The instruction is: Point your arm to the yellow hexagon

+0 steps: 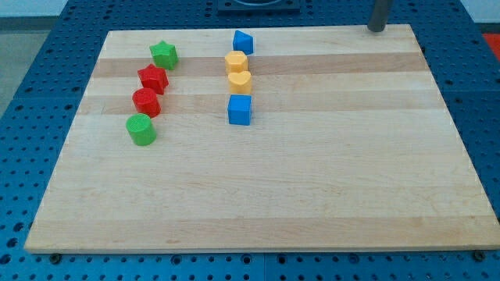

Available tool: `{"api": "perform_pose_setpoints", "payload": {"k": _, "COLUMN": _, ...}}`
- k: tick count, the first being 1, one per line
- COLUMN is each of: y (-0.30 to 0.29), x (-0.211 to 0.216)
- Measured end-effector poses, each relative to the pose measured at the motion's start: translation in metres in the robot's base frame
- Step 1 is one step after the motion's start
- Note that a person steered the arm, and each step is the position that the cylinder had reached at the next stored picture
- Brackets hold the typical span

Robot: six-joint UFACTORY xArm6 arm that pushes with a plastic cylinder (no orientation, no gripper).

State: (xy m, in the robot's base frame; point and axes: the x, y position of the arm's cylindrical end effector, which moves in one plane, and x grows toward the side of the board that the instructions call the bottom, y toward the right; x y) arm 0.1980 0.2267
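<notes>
The yellow hexagon [236,62] lies near the view's top, in a column of blocks left of centre. Above it is a blue block [243,41]. Below it are a yellow heart-like block [240,82] and a blue cube [240,110]. My tip [376,30] is at the board's top edge on the view's right, far to the right of the yellow hexagon and a little above it. It touches no block.
A second column stands further left: a green star [164,55], a red star [153,79], a red round block [146,102] and a green cylinder [141,129]. The wooden board [312,179] lies on a blue perforated table.
</notes>
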Motion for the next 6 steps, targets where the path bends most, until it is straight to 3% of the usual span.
{"api": "perform_pose_setpoints", "payload": {"k": 6, "y": -0.185, "x": 0.109}}
